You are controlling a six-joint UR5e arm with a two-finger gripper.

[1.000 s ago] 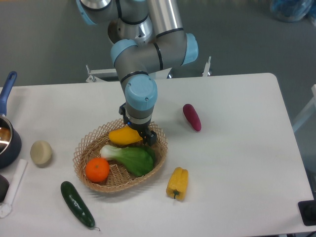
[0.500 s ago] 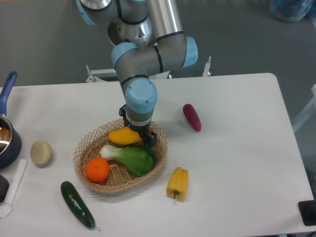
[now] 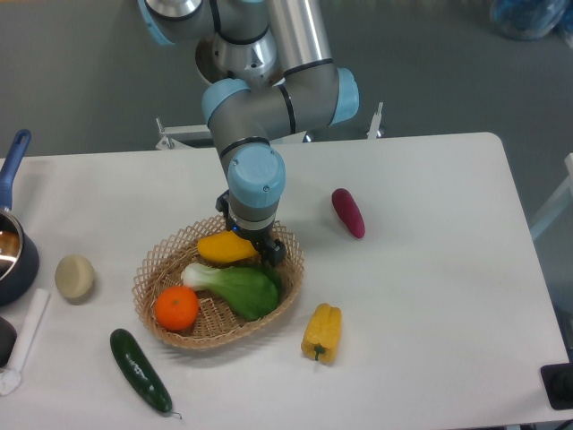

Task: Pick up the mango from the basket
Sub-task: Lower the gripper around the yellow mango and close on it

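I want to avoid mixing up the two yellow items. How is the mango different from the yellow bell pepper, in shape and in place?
The mango is a smooth long oval, yellow turning orange; the yellow bell pepper is lobed and plain yellow. The mango lies inside the basket, beside the bok choy; the pepper lies on the table outside it. The pincer is at the mango's end; nothing is near the pepper. Both are yellowish and similar in size.

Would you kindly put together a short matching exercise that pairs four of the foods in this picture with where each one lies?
Things:
1. mango
2. orange
3. cucumber
4. yellow bell pepper

Places:
A. on the table, right of the basket
B. in the basket, at its front left
C. in the basket, at the tool
D. on the table, in front of the basket's left end

Pairs: 1-C, 2-B, 3-D, 4-A
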